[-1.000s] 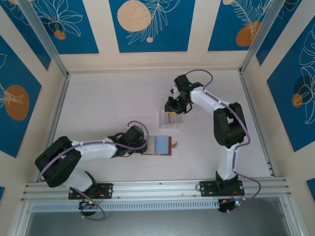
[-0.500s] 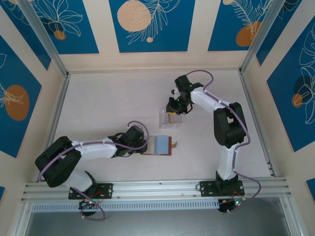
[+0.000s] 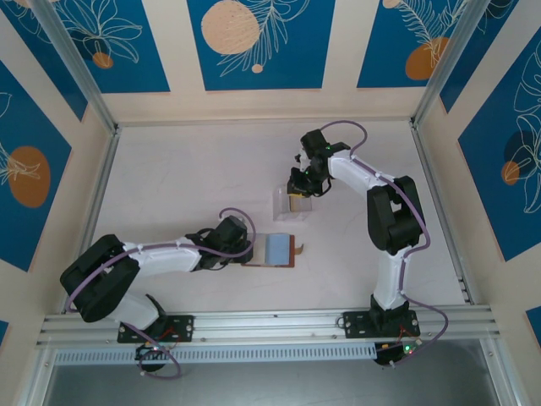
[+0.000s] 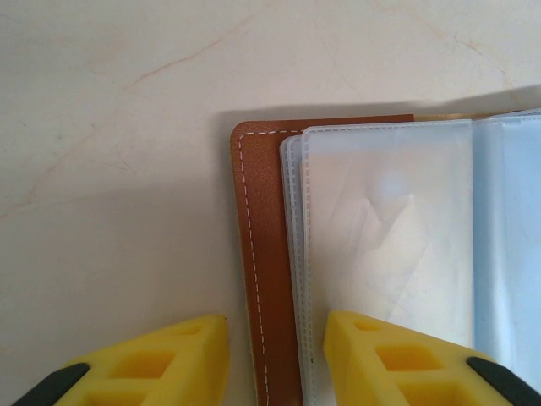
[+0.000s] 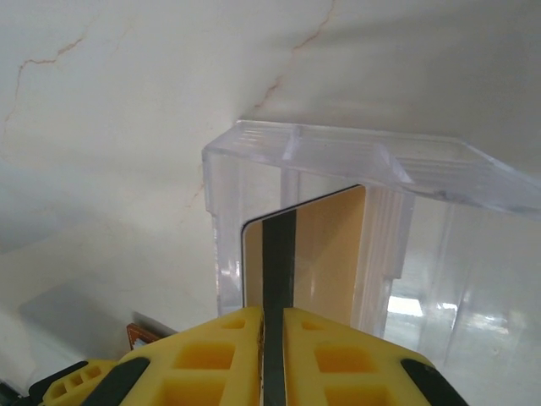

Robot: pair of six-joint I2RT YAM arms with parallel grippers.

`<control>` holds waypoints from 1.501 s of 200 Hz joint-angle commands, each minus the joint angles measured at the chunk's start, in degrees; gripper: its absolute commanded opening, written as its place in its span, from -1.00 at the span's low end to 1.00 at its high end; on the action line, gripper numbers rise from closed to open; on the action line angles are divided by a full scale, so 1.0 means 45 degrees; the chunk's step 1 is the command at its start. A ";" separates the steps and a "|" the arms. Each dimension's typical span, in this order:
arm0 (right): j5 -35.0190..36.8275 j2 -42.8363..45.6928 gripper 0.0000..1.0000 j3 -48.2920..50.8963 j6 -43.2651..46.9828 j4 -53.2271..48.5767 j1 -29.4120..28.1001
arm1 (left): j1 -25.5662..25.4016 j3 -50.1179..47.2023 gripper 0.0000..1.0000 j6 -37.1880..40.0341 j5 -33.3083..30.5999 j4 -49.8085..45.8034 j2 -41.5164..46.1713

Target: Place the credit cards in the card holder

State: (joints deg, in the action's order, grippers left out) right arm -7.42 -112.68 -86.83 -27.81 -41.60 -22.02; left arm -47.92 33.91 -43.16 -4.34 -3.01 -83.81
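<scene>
An open brown card holder lies flat on the table. The left gripper straddles its stitched brown edge, jaws partly apart. One yellow finger seems to rest on the pale sleeves, though contact is unclear. Just beyond the card holder stands a clear stand — the right gripper is in front of a gold credit card upright inside it.

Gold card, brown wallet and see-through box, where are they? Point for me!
Gold card (image 5: 325, 254): right wrist view, on its tan face beside the black stripe.
Brown wallet (image 4: 258, 279): left wrist view, on its stitched leather edge.
See-through box (image 5: 338, 148): right wrist view, on its top rim.
</scene>
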 commanded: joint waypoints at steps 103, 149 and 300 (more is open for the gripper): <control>-0.0579 0.0632 -0.61 0.0403 0.0117 0.0113 0.0089 | -0.0114 -0.0446 -0.27 -0.0097 0.0258 -0.0252 -0.0731; -0.0742 0.0457 -0.61 0.0378 0.0126 0.0173 0.0089 | -0.0118 -0.0468 -0.27 -0.0097 0.0281 -0.0237 -0.0750; -0.0624 0.0158 -0.64 0.0331 0.0209 0.0154 0.0089 | -0.0115 -0.0431 -0.28 -0.0078 0.0241 -0.0299 -0.0755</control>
State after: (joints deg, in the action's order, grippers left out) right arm -9.23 -111.44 -85.47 -27.79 -40.45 -21.98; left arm -47.92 33.89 -43.16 -4.34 -2.98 -83.79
